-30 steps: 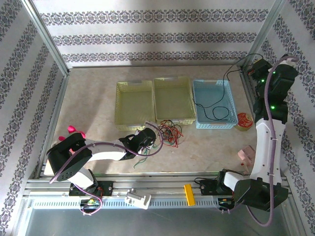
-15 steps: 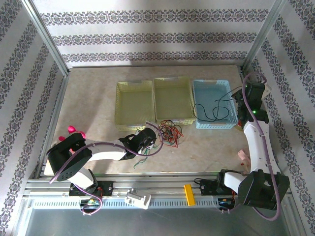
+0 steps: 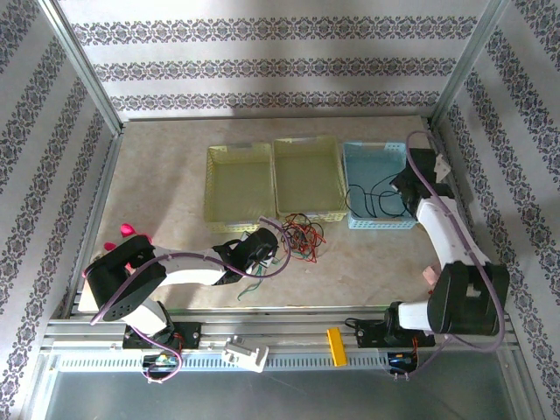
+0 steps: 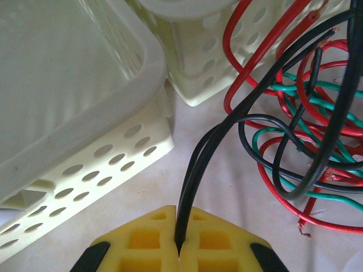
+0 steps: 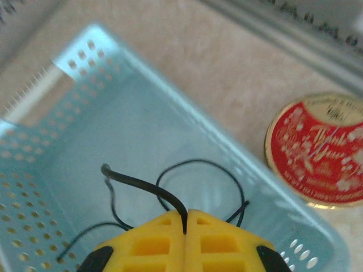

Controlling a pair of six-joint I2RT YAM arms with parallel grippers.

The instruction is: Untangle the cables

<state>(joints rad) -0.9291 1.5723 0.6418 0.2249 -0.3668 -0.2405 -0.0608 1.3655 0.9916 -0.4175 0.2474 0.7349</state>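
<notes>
Blue basket (image 3: 378,222) on the right has the right gripper (image 5: 186,222) over it, clenched on a black cable (image 5: 142,185) that loops down inside. The tangle (image 3: 300,234) of red, green and black sits in front of the middle yellow basket (image 3: 308,215), just ahead and right of the left gripper (image 4: 178,247). That one's pinching a doubled black strand (image 4: 195,170) that runs straight into the mess. Left arm's way nearer, I'd say.

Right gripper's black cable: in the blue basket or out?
In. The right wrist view shows the black cable looped on the blue basket's floor, one end pinched in the shut right gripper.
</notes>
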